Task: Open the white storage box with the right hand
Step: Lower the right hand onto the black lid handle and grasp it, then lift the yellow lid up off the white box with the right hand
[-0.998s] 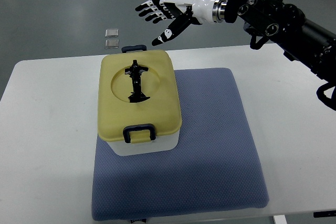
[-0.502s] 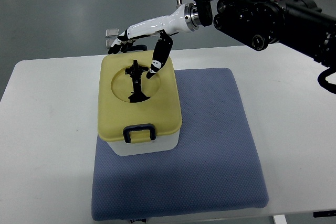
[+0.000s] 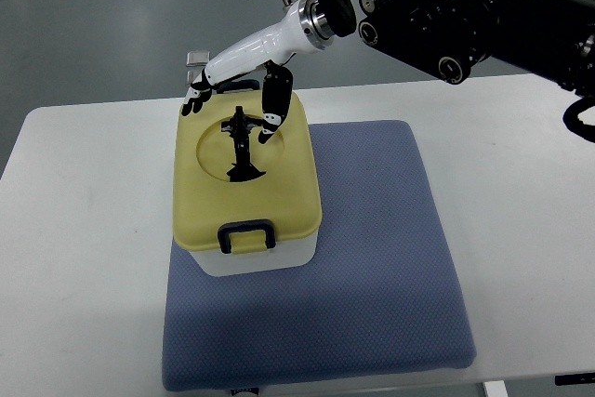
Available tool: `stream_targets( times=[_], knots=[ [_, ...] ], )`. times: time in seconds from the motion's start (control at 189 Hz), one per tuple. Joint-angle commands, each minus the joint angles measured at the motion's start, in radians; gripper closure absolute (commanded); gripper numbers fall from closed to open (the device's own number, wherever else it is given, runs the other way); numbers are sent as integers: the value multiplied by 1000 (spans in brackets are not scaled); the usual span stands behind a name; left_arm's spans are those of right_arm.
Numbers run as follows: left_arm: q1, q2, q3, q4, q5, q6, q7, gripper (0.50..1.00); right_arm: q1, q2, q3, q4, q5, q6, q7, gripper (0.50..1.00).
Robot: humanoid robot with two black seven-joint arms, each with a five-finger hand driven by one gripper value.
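So we've got a white table [image 3: 84, 192] with a blue-grey pad [image 3: 381, 258] on it, and the white storage box [image 3: 260, 259] sits on the pad's left half, toward the far edge. Its yellow lid [image 3: 288, 174] is on and looks fully shut; the dark latch [image 3: 246, 232] on the box's near side appears clipped down. In the lid's round recess there's a black folding handle [image 3: 242, 148] lying flat. We can't see inside the box at all, so no idea about contents.

The right hand [image 3: 237, 86] comes in over the box's far edge. Its fingers [image 3: 195, 99] are spread loosely, tips hanging at the far-left corner of the lid, thumb [image 3: 272, 109] pointing down just beside the handle. It isn't gripping anything.

We'd call this the reach-and-position step, nothing opened yet. Next move probably needs the fingers closing on the black handle before lifting. The far latch is hidden under the hand, so its state is unclear.
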Motion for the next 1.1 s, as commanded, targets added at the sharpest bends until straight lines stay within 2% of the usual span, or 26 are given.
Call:
stream_targets(
  times=[0.0,0.364,0.481,0.544,0.623,0.845,0.982,1.093],
  knots=[
    [0,0,0,0,0,0,0,500,2,1,0,9,-25,0,0,642],
    [0,0,0,-1,0,0,0,500,-2,7,1,10,-62,-23,0,705],
    [0,0,0,0,0,0,0,500,-3,7,1,10,-64,-23,0,775],
    [0,0,1,0,0,0,0,500,-3,9,1,10,-64,-23,0,783],
    [0,0,0,0,0,0,0,500,-3,7,1,10,-64,-23,0,840],
    [0,0,0,0,0,0,0,500,-8,4,1,10,-64,-23,0,893],
    [0,0,1,-1,0,0,0,500,-6,0,1,10,-64,-29,0,997],
    [0,0,0,0,0,0,0,500,-5,-2,1,10,-64,-37,0,1000]
  ],
)
